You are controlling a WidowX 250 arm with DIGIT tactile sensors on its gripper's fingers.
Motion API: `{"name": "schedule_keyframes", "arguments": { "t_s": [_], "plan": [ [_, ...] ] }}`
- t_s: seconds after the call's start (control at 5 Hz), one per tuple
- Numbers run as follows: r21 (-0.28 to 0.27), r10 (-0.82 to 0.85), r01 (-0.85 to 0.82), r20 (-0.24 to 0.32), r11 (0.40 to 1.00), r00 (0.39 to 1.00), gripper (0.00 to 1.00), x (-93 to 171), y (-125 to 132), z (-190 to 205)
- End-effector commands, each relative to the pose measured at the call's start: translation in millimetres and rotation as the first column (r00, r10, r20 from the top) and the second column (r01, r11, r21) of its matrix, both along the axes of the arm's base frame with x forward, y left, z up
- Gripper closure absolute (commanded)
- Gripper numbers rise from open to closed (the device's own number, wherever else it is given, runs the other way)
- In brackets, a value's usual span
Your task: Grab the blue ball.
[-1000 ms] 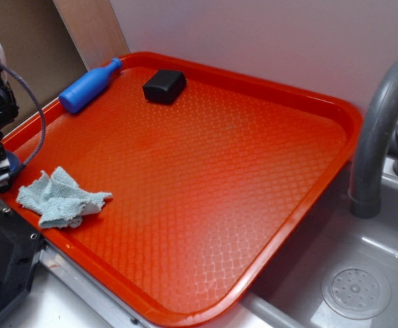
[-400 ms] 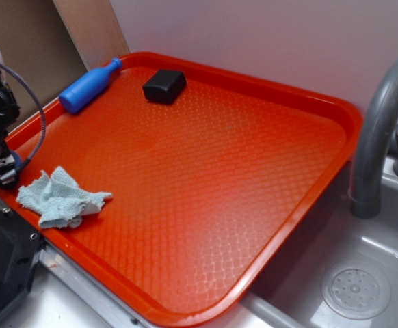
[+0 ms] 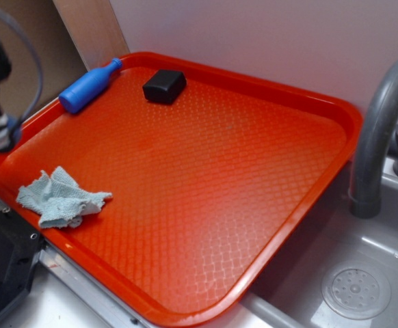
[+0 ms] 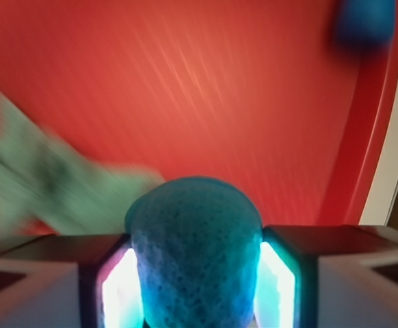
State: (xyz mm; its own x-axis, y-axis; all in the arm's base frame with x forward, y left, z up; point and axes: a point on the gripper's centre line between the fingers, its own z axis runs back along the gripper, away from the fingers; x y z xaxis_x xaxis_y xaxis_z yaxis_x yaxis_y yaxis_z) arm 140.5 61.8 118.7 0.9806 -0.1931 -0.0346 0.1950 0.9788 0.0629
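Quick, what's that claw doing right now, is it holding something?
Gripper: shut on the blue ball, held between its two fingers above the red tray.

A grey counter shows along the lower left of the frame, and a red tray with a waffled surface rests on it, filling most of the frame and reaching over a grey sink at lower right (the drain shows there). A dark object sits at the lower left corner.
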Motion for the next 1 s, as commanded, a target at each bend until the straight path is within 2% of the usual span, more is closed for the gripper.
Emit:
{"name": "schedule_keyframes", "arguments": {
  "t_s": [0.0,0.2,0.4,0.8],
  "plan": [
    [-0.12,0.234,-0.21,0.25,0.97,0.94,1.0,42.9,-59.1,96.3],
    [-0.172,0.36,-0.321,0.297,0.931,0.884,1.0,55.2,-70.3,103.6],
    [-0.148,0.373,-0.344,0.279,0.927,0.885,1.0,75.5,-69.8,92.8],
    [-0.126,0.392,-0.38,0.101,0.917,0.914,1.0,90.9,-75.7,77.2]
  ]
}}
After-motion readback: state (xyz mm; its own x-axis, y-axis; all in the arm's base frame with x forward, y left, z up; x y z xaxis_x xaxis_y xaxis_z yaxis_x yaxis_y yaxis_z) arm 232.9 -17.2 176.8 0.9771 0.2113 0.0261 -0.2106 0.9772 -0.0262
